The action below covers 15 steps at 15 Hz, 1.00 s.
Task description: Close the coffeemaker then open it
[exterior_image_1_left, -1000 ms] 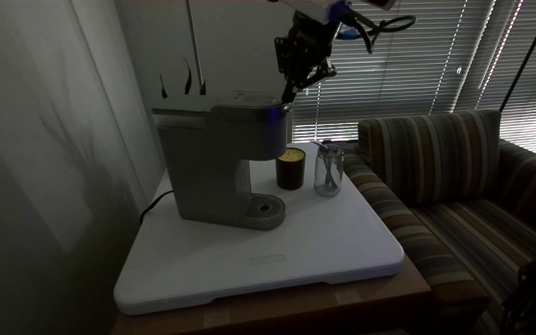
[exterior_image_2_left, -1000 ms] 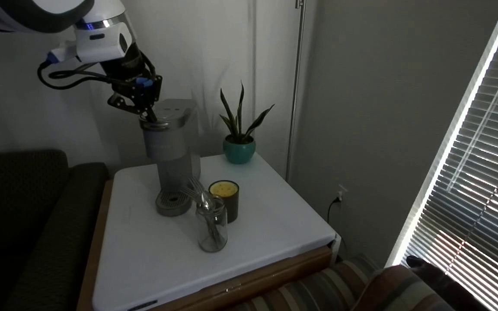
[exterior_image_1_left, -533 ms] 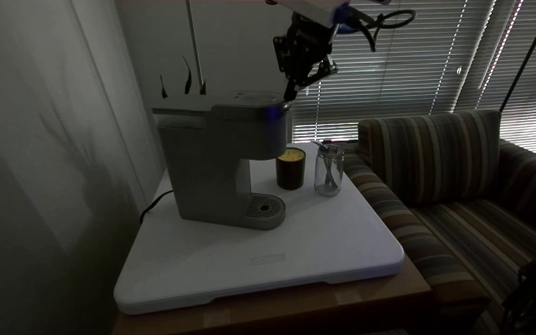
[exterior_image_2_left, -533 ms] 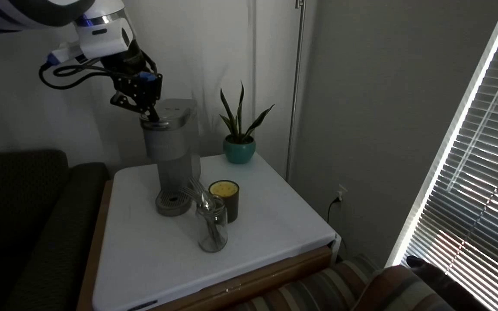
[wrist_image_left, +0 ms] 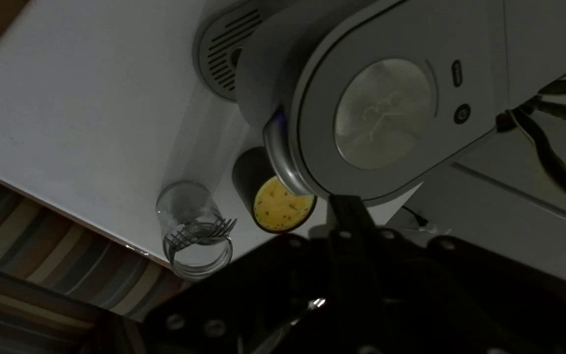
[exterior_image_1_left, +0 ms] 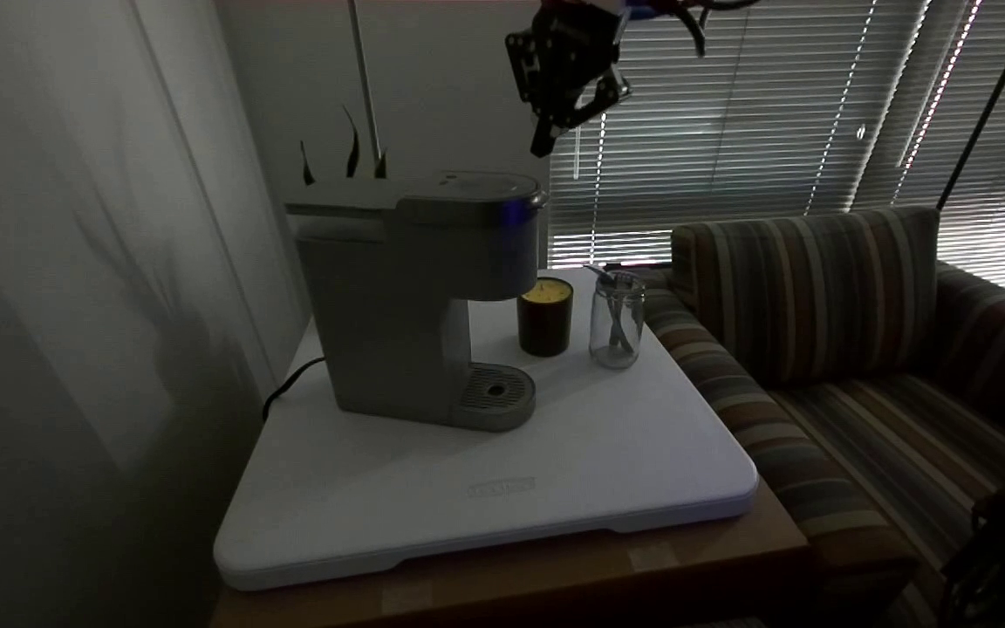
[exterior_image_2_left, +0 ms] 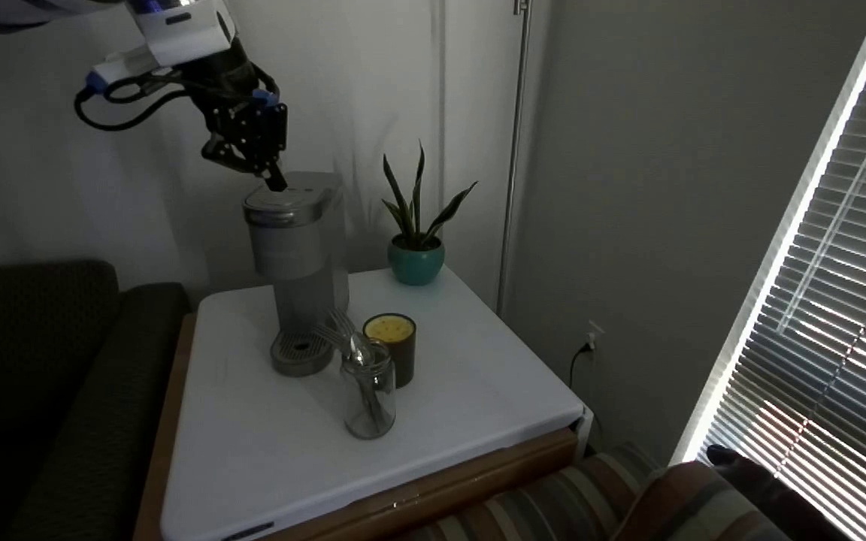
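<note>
The grey coffeemaker [exterior_image_1_left: 398, 323] stands on a white table top, and its lid lies flat and closed on the brew head. It also shows in an exterior view [exterior_image_2_left: 290, 252] and from above in the wrist view [wrist_image_left: 445, 91], with a silver handle [wrist_image_left: 283, 157] at the lid's front. My gripper [exterior_image_1_left: 541, 150] is above the front edge of the lid, apart from it. In an exterior view the gripper [exterior_image_2_left: 277, 185] overlaps the lid top. In the wrist view the fingertips [wrist_image_left: 346, 200] are pressed together with nothing between them.
A dark cup with a yellow top [exterior_image_2_left: 390, 330] and a glass jar with forks [exterior_image_2_left: 369, 406] stand near the coffeemaker. A potted plant [exterior_image_2_left: 416, 259] is at the table's back corner. A striped couch [exterior_image_1_left: 808, 305] is beside the white table [exterior_image_1_left: 625, 462].
My gripper was touching the lid's front edge near the handle and has risen away from it. The coffeemaker and its closed lid have not moved.
</note>
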Available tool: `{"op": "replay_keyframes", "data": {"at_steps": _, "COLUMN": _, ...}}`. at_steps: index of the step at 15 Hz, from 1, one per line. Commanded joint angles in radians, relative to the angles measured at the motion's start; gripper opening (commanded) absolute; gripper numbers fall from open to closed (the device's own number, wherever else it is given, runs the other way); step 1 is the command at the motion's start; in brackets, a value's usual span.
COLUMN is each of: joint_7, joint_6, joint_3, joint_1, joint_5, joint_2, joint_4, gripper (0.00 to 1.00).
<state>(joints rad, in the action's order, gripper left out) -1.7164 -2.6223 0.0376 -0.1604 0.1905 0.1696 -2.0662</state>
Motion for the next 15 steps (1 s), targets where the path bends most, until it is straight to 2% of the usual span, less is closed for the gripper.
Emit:
{"op": "replay_keyframes", "data": {"at_steps": 1, "joint_7": -0.034, "joint_6": 0.074, "joint_3": -0.026, "joint_1": -0.011, "joint_5": 0.069, "joint_2": -0.032, "joint_4": 0.003, "gripper": 0.0}}
{"op": "replay_keyframes", "data": {"at_steps": 4, "joint_7": -0.07, "joint_6": 0.151, "joint_3": -0.03, "joint_1": -0.004, "joint_5": 0.129, "joint_2": -0.047, "joint_4": 0.0, "gripper": 0.0}}
{"op": "replay_keyframes", "data": {"at_steps": 8, "joint_7": -0.078, "joint_6": 0.256, "joint_3": -0.018, "joint_1": 0.007, "joint_5": 0.114, "joint_2": -0.054, "joint_4": -0.01, "gripper": 0.0}}
{"op": "replay_keyframes", "data": {"at_steps": 15, "joint_7": -0.115, "joint_6": 0.201, "joint_3": -0.019, "joint_1": 0.024, "joint_5": -0.018, "joint_2": -0.039, "joint_4": -0.092, "gripper": 0.0}}
